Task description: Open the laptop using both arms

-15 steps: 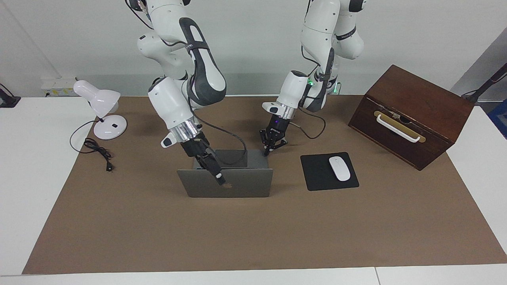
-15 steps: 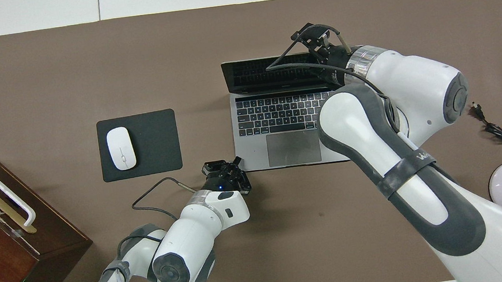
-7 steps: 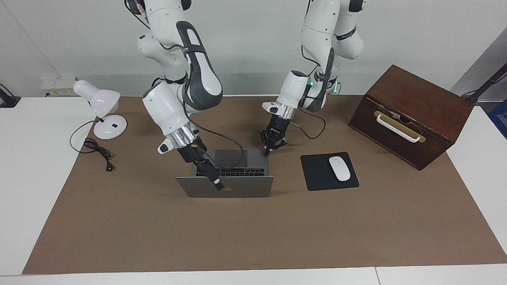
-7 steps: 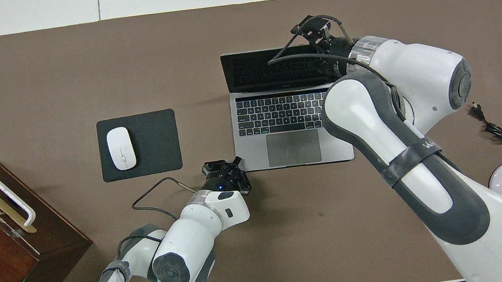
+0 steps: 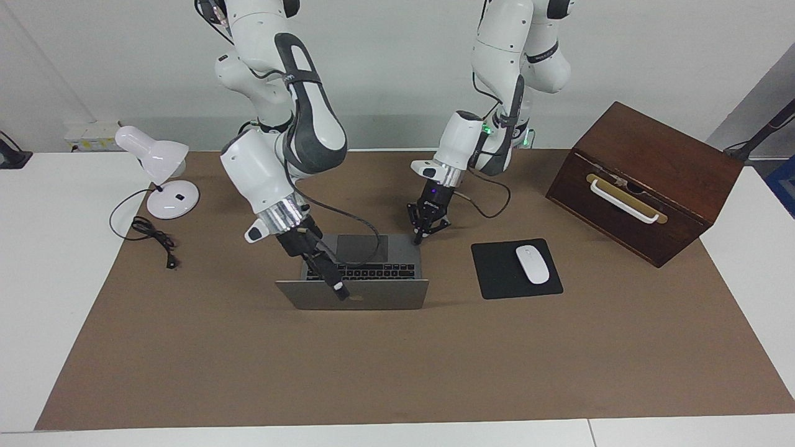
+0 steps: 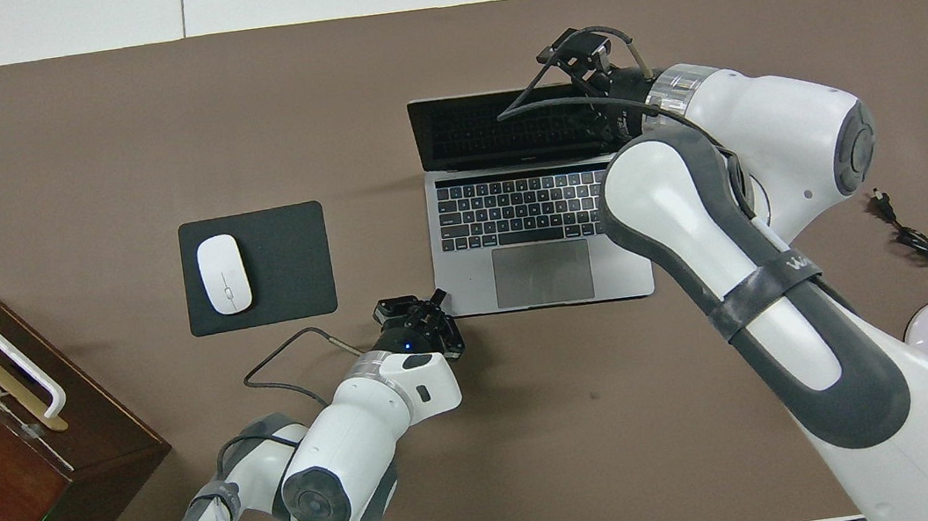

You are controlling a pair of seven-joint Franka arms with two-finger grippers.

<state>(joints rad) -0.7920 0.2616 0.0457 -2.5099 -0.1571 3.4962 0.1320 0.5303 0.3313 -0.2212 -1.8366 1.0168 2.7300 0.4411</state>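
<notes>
Laptop [image 5: 372,295] open; left fingers [image 5: 420,236] together on base corner; right fingers [image 5: 340,292] apart at lid.

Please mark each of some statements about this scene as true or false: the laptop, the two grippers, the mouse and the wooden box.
1. The laptop is open, with its keyboard showing. True.
2. The left gripper is shut and sits at the corner of the laptop's base nearest the robots, toward the left arm's end. True.
3. The right gripper hangs over the mouse pad. False: it is at the top edge of the laptop's lid.
4. The white mouse lies on the bare brown mat. False: it lies on the black mouse pad.
5. The wooden box stands at the left arm's end of the table. True.
6. The desk lamp stands on the wooden box. False: it stands at the right arm's end.
</notes>
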